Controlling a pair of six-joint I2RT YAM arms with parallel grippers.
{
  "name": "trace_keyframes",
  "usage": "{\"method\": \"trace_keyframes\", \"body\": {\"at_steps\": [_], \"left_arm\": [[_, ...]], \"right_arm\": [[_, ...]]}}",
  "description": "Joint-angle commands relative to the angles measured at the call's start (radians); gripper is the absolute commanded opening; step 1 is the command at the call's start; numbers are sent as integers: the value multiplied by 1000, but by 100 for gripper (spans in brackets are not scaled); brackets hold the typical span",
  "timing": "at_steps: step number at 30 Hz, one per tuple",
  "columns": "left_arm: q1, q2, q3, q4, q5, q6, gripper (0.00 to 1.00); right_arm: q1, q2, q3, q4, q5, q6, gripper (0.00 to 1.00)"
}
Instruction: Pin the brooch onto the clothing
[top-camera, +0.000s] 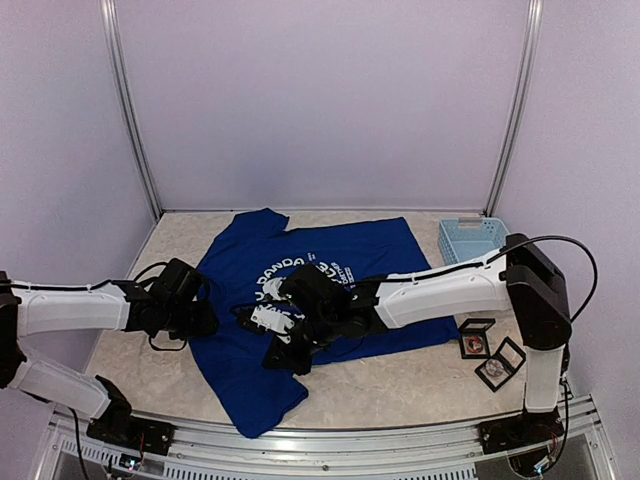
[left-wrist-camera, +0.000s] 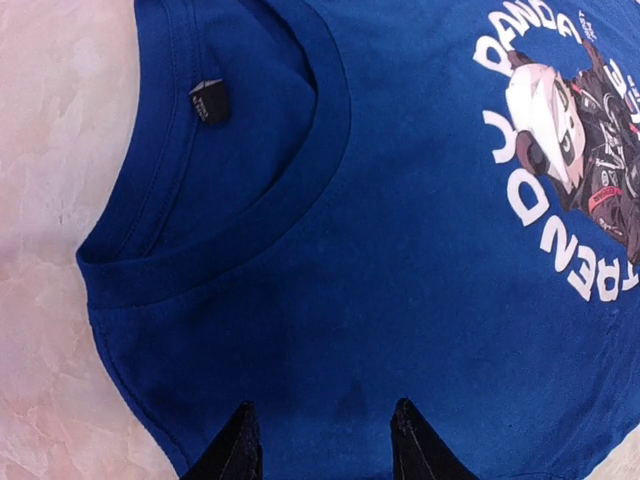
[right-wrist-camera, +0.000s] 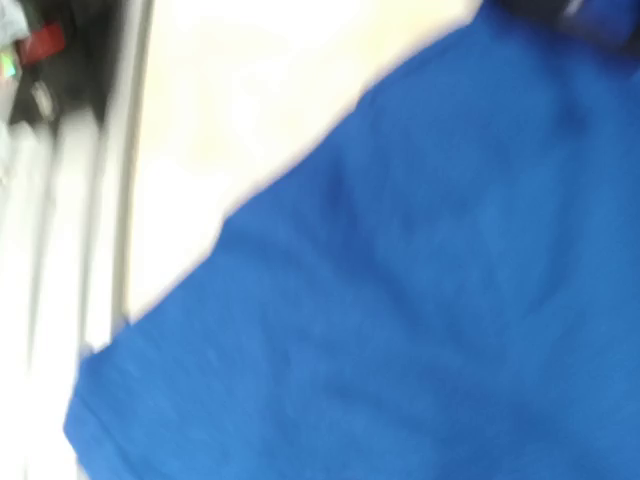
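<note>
The clothing (top-camera: 370, 255), a royal-blue T-shirt with a round white-lettered panda print (left-wrist-camera: 565, 150), lies flat on the table. My left gripper (left-wrist-camera: 322, 408) is open just below the collar (left-wrist-camera: 250, 215). Its two black fingertips (left-wrist-camera: 243, 420) rest apart on bare fabric with nothing between them. In the top view it sits at the shirt's left edge (top-camera: 195, 312). My right gripper (top-camera: 283, 345) reaches across the shirt and hangs over the lower part of the print. The blurred right wrist view shows mostly blue fabric (right-wrist-camera: 400, 300) and none of its fingers. The brooch is not visible at either gripper.
A light-blue plastic basket (top-camera: 470, 238) stands at the back right. Two small black-framed cases (top-camera: 477, 339) (top-camera: 500, 363) lie by the right arm's base. The shirt's sleeve (right-wrist-camera: 120, 400) ends near the metal front rail (top-camera: 340, 432). Marbled tabletop (top-camera: 420, 385) shows around the shirt.
</note>
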Motion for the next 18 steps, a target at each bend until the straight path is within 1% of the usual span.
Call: {"method": "trace_keyframes", "body": {"at_steps": [1, 4, 9, 14, 18], "left_arm": [[-8, -28, -73, 20, -18, -66, 42], [-8, -58, -109, 1, -26, -100, 43], [-9, -153, -132, -62, -70, -128, 43], [-20, -253, -90, -107, -95, -99, 43], [-87, -266, -29, -119, -69, -48, 42]], "right_arm": [[7, 93, -50, 4, 7, 5, 7], [26, 108, -100, -26, 34, 43, 6], [74, 64, -202, -48, 48, 65, 5], [109, 14, -189, -91, 46, 61, 7], [78, -80, -188, -56, 79, 68, 7]]}}
